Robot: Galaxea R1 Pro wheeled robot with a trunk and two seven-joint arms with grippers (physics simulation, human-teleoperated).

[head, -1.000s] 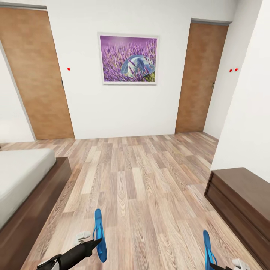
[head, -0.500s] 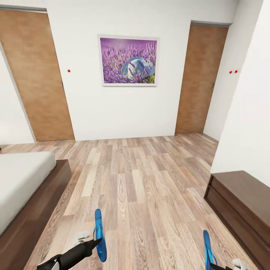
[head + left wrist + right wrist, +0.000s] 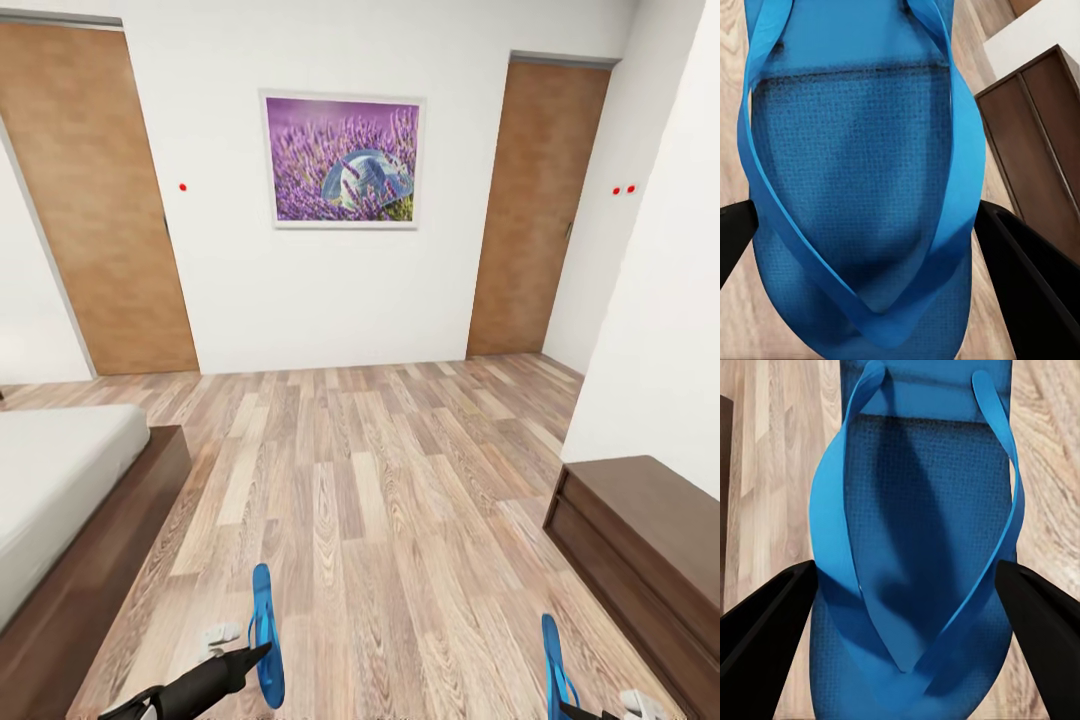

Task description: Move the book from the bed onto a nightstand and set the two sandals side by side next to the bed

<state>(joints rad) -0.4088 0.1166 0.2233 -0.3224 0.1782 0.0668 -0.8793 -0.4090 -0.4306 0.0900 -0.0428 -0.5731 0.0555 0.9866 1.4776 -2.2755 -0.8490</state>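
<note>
Low in the head view, the left hand (image 3: 262,652) reaches forward on a black forearm, its fingers clamped on the edges of one blue flip-flop (image 3: 264,632), which is held up on its side above the floor (image 3: 380,500). In the left wrist view that flip-flop (image 3: 859,187) sits between two black fingers (image 3: 1035,285), which press against both its edges; its sole has a fine woven grain and a smooth Y-shaped strap. At the lower right corner of the head view, the right hand (image 3: 585,712) is barely visible, with the second flip-flop (image 3: 556,668) also on edge. The right wrist view shows this flip-flop (image 3: 911,547) between the dark fingers (image 3: 765,622), which close on its sides.

The bed (image 3: 70,520), with a dark brown wooden frame and plain off-white mattress, lies at the left. A dark wooden bench (image 3: 650,540) stands along the right wall. Two brown doors and a framed lavender picture (image 3: 342,160) mark the white far wall.
</note>
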